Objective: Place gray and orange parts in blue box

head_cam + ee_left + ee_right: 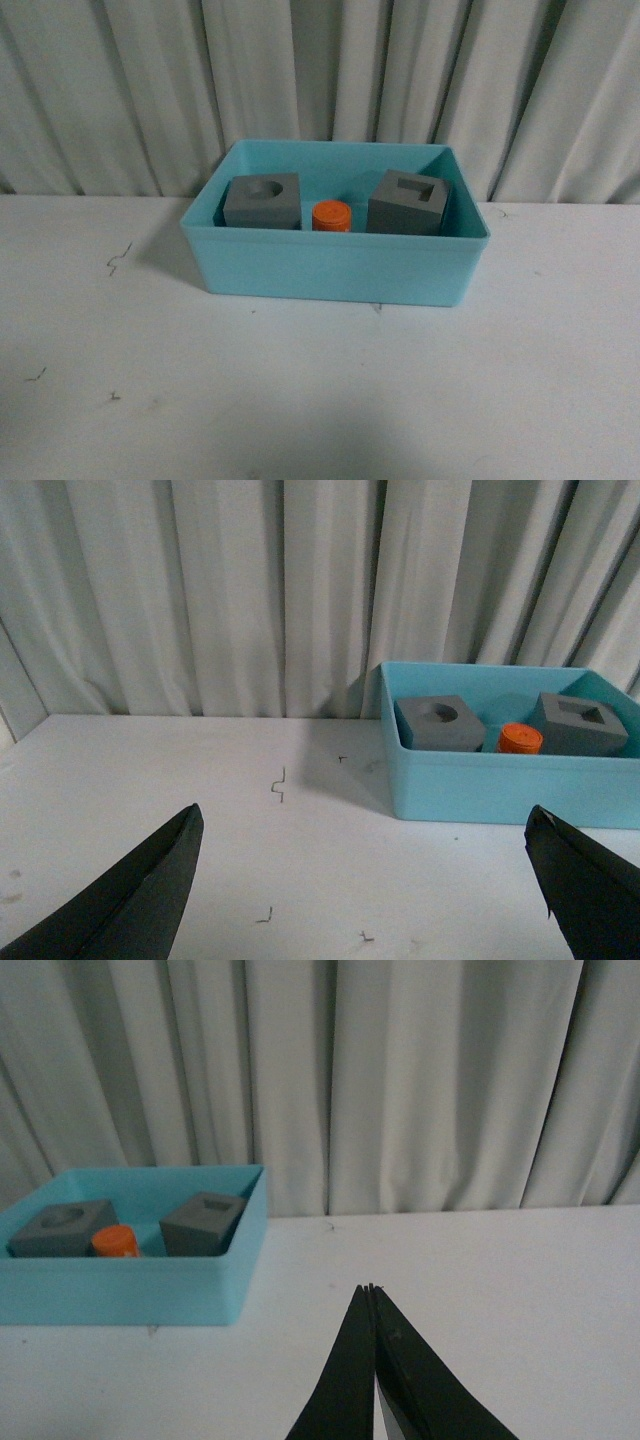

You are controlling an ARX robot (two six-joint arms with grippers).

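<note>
You can see both gray cubes (262, 201) (407, 203) and the orange cylinder (331, 216) between them inside the blue box (330, 265) on the bench (320, 400). Your left gripper (365, 880) is spread wide; your right gripper (371, 1305) is pressed together, holding nothing.

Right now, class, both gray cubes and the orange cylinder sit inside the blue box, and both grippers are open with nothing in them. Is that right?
Not quite. The left gripper is open, but the right gripper is shut, as the right wrist view shows. The rest holds: the front view shows the round-hole cube, the orange cylinder and the rectangular-hole cube inside the blue box, and neither gripper holds anything.
</note>
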